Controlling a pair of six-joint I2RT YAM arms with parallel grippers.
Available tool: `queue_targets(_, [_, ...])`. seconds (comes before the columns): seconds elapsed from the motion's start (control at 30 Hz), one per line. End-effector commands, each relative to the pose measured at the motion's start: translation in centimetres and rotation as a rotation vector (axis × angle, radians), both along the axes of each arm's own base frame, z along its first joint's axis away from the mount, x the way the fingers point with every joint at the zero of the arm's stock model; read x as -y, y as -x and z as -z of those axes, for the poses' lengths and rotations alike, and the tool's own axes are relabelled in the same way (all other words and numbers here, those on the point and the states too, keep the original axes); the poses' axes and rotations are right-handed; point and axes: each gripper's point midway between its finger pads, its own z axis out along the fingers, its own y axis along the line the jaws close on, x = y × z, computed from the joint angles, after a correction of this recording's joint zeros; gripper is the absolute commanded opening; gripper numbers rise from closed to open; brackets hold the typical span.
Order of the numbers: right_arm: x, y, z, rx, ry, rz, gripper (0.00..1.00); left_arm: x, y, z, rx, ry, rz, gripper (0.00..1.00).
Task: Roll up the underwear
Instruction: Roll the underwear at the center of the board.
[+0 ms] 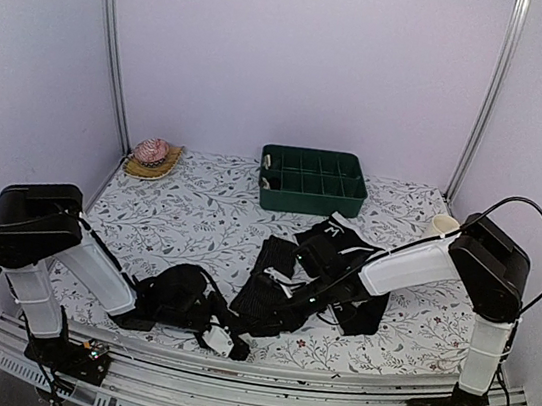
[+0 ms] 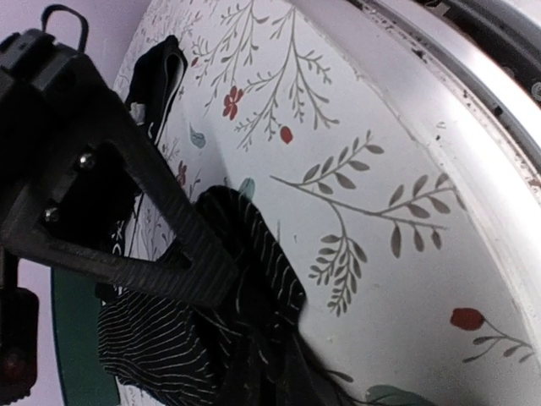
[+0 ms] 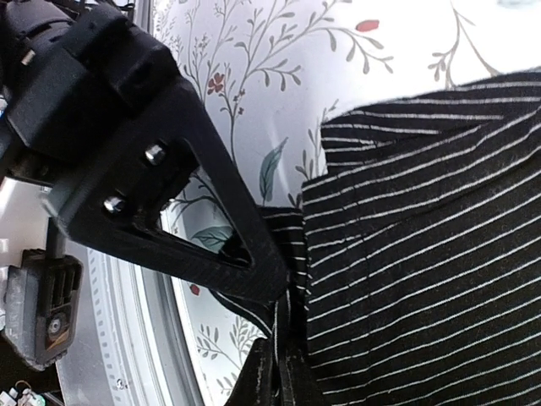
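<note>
Lying bunched at the middle of the worktop's (image 1: pixel 199 213) front edge: striped briefs (image 3: pixel 423 220). Grips a fold of them with the right tool (image 3: pixel 275 296), clamped tight, probably to anchor the cloth for rolling. Rests over the same cloth with the left tool (image 1: pixel 231 342); it is nearly closed.
</note>
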Motion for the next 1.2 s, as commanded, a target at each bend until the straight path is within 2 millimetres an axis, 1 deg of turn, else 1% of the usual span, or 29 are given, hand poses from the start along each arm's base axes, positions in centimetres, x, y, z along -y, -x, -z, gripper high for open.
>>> queue_targets(0.0, [0.5, -0.6, -2.6, 0.075, -0.023, 0.014, 0.09, -2.6, 1.1, 4.5, -0.157, -0.165, -0.038, 0.0])
queue_targets(0.1, [1.3, -1.1, -4.0, 0.141, -0.029, 0.038, 0.26, -2.3, 1.4, 4.6, -0.243, -0.168, -0.052, 0.0])
queue_targets(0.2, [2.3, -1.3, -6.0, 0.223, -0.05, 0.064, 0.39, -1.8, 1.5, 4.4, -0.351, -0.16, -0.068, 0.0])
queue_targets(0.23, [2.7, -1.4, -6.5, 0.255, -0.055, 0.075, 0.42, -1.7, 1.5, 4.1, -0.39, -0.153, -0.072, 0.0])
queue_targets(0.27, [3.4, -1.4, -6.6, 0.282, -0.047, 0.088, 0.45, -1.4, 1.1, 3.6, -0.427, -0.135, -0.082, 0.0])
queue_targets(0.37, [4.7, -1.9, -7.4, 0.405, -0.045, 0.135, 0.55, -0.9, 0.8, 2.6, -0.567, -0.107, -0.096, 0.0])
queue_targets(0.47, [5.2, -1.6, -7.7, 0.568, -0.036, 0.133, 0.61, -0.4, 0.5, 1.7, -0.717, -0.08, -0.101, 0.0])
queue_targets(0.53, [5.3, -1.2, -7.7, 0.667, -0.033, 0.118, 0.63, -0.4, 0.1, 1.5, -0.807, -0.076, -0.119, 0.0])
queue_targets(0.67, [4.7, 0.9, -7.5, 0.844, -0.065, 0.02, 0.64, -0.4, -1.6, 0.9, -0.995, -0.042, -0.159, 0.0])
queue_targets(0.77, [4.3, 1.8, -7.1, 0.944, -0.075, -0.038, 0.64, -0.4, -2.9, 0.9, -1.106, -0.033, -0.205, 0.0])
queue_targets(0.8, [4.2, 2.0, -6.9, 0.969, -0.073, -0.055, 0.64, -0.4, -3.2, 1.2, -1.142, -0.038, -0.217, 0.0])
queue_targets(0.83, [4.1, 2.0, -6.5, 1.001, -0.058, -0.068, 0.64, -0.5, -3.4, 1.7, -1.185, -0.044, -0.233, 0.0])
queue_targets(0.93, [3.5, 1.8, -5.5, 1.07, -0.011, -0.093, 0.64, -0.6, -4.4, 2.2, -1.271, -0.054, -0.29, 0.0])
queue_targets(1.03, [2.6, 2.0, -4.3, 1.149, 0.049, -0.148, 0.63, -0.6, -5.1, 2.2, -1.358, -0.051, -0.33, 0.0])
queue_targets(1.1, [1.8, 2.0, -3.8, 1.187, 0.074, -0.178, 0.63, -0.6, -5.4, 1.9, -1.416, -0.045, -0.336, 0.0])
queue_targets(1.17, [1.4, 1.5, -3.5, 1.211, 0.1, -0.186, 0.58, -0.7, -5.8, 1.8, -1.465, -0.042, -0.354, 0.0])
